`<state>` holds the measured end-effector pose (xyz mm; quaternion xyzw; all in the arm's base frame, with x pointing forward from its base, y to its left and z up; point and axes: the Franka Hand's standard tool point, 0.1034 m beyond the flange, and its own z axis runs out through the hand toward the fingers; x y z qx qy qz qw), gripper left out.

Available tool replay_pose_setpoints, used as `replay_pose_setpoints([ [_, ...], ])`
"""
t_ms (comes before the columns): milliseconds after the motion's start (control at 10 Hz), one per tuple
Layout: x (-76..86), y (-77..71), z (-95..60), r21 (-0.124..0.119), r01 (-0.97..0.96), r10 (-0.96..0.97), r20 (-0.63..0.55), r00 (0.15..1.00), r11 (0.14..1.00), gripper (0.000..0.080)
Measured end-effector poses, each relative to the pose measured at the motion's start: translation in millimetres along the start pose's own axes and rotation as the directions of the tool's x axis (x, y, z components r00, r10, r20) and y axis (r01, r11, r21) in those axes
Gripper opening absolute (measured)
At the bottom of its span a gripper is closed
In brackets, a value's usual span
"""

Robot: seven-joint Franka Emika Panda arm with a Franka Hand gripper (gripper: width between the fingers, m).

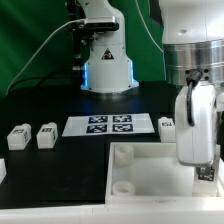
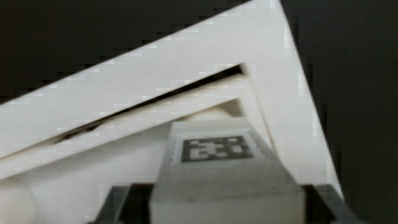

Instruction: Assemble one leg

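Tool low, apparently closed around something

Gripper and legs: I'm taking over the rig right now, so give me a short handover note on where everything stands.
Gripper: down over the white panel, at its corner on the exterior view's right, shut on a leg; the wrist view shows the tagged leg between the fingers, right over the panel corner.
Other legs: two on the table at the exterior view's left, one beside the marker board.
Done: leg picked up and brought to the corner.
Left: seat the leg; I cannot tell whether it is in yet.
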<state>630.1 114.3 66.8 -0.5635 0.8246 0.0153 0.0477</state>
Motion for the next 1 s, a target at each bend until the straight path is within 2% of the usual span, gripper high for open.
replay_pose_setpoints([
  [100, 0.1, 0.1, 0.2, 0.000, 0.005, -0.005, 0.000, 1.000, 1.000, 0.0528],
  [200, 0.1, 0.2, 0.4, 0.000, 0.005, -0.005, 0.000, 1.000, 1.000, 0.0528],
  [300, 0.1, 0.2, 0.6, -0.001, 0.005, -0.005, -0.001, 1.000, 1.000, 0.0628],
  [400, -1.8, 1.6, -1.1, 0.005, 0.009, -0.009, 0.003, 1.000, 1.000, 0.0643],
  [500, -5.7, 10.5, -8.3, 0.009, 0.017, -0.018, 0.012, 1.000, 1.000, 0.0643],
  [600, -7.6, 21.6, -16.5, 0.003, 0.023, -0.023, 0.018, 1.000, 1.000, 0.0643],
  [1000, -7.1, 24.5, -15.6, 0.000, 0.030, -0.030, 0.016, 0.999, 1.000, 0.0648],
])
